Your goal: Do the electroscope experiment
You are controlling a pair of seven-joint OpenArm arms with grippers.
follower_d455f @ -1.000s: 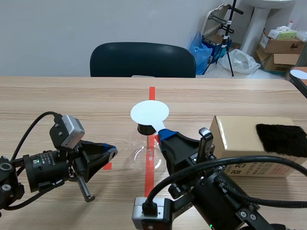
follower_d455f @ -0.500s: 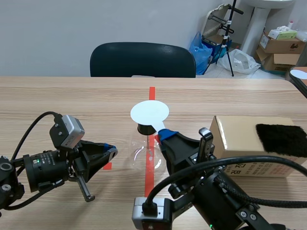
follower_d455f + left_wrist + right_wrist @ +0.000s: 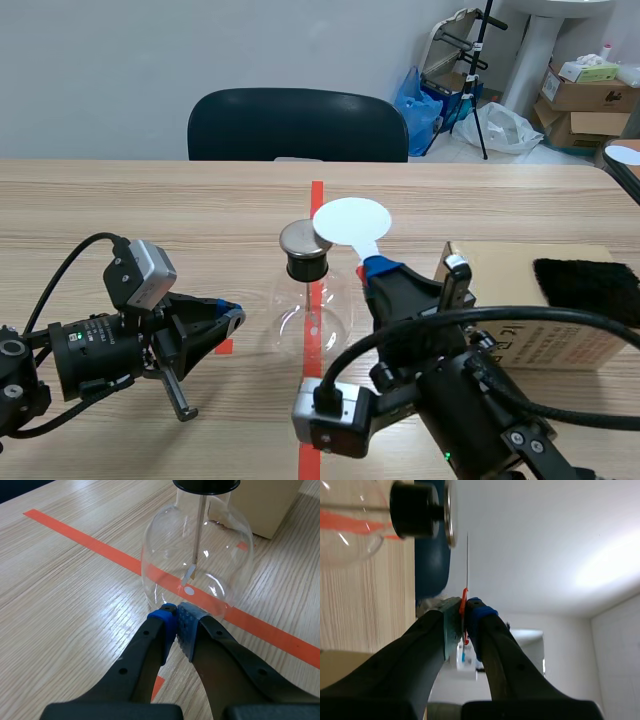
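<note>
Scene view: right tool (image 3: pixel 373 266) holds disc (image 3: pixel 352 218) beside flask cap (image 3: pixel 298 238).

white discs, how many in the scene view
2: one white disc held in the right gripper, near the flask's metal cap; a second disc at the far right edge, partly cut off.

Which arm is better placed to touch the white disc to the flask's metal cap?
Right. The right hand is shut on the handle of the white disc, which hangs just beside the metal cap. The left hand is shut on nothing, low beside the flask.
</note>
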